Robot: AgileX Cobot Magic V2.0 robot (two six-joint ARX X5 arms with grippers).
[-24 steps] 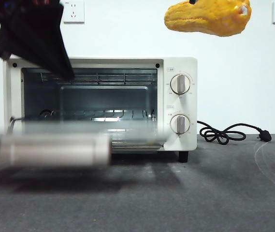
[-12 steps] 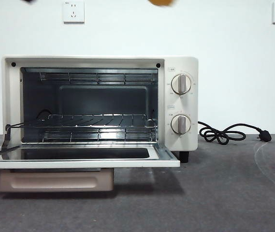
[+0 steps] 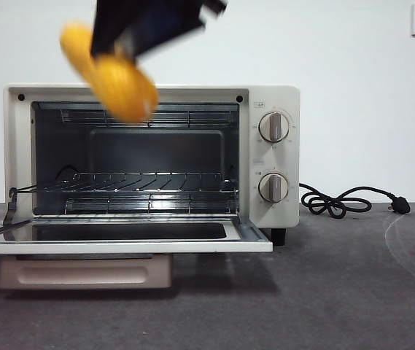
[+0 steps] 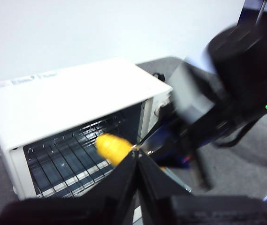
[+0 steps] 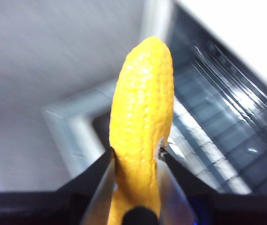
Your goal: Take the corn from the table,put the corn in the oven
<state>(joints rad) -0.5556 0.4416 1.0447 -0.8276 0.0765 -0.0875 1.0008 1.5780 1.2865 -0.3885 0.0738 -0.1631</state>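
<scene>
Dark grey surface, white wall behind, cream oven with its door folded down.
We saw the right pincer clenched on the corn, held in the air before the oven's upper opening, above the wire rack. Our left pincer hung above with its jaws pressed together, empty. We could read no writing on the oven.

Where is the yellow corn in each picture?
Front view: the corn hangs high, in front of the oven's top edge, held by the right gripper.
Left wrist view: mid-picture, before the oven's open mouth.
Right wrist view: center, between the fingers.
Shared landmark: the oven's wire rack.
</scene>
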